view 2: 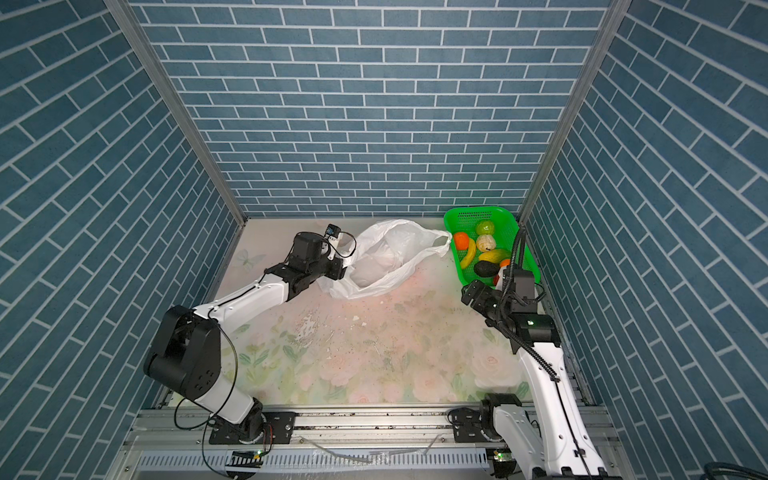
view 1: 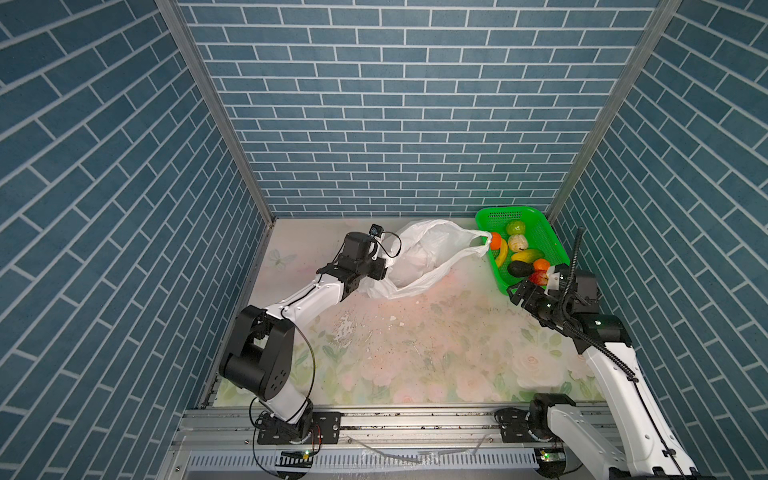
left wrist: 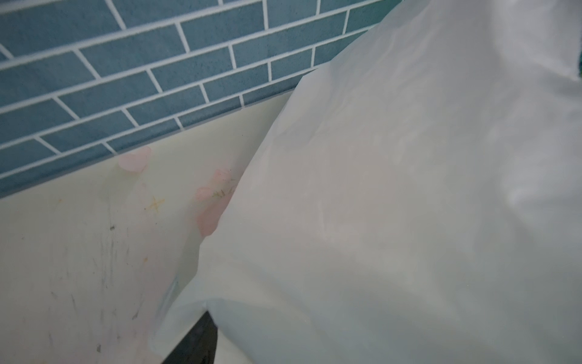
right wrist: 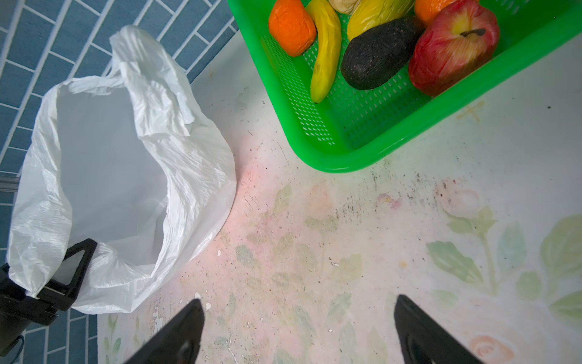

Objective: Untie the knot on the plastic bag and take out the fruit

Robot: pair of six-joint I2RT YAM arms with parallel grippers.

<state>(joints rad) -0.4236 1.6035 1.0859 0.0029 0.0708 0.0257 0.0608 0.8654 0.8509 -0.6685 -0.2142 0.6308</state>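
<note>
1. Bag (view 1: 419,259) of thin, crinkly, translucent white plastic lies open on floral tabletop (view 1: 415,353) in both top views. Its long axis runs from left gripper (view 1: 376,277) at one corner twd green perforated plastic basket (view 1: 515,211), and one handle loop (view 1: 478,241) reaches the rim. No knot seen. Coloured toy fruit (view 1: 521,253) sits in basket.
2. Left wrist: just bag film close up + one dark finger (left wrist: 201,340) under it. Can't tell if claw is spread or pinching.
3. Right wrist: right gripper (right wrist: 299,331) is spread wide, empty, and hovers at front edge of basket. No fruit shows inside bag. Left arm is nearer bag, so prob any last check falls to it.
</note>
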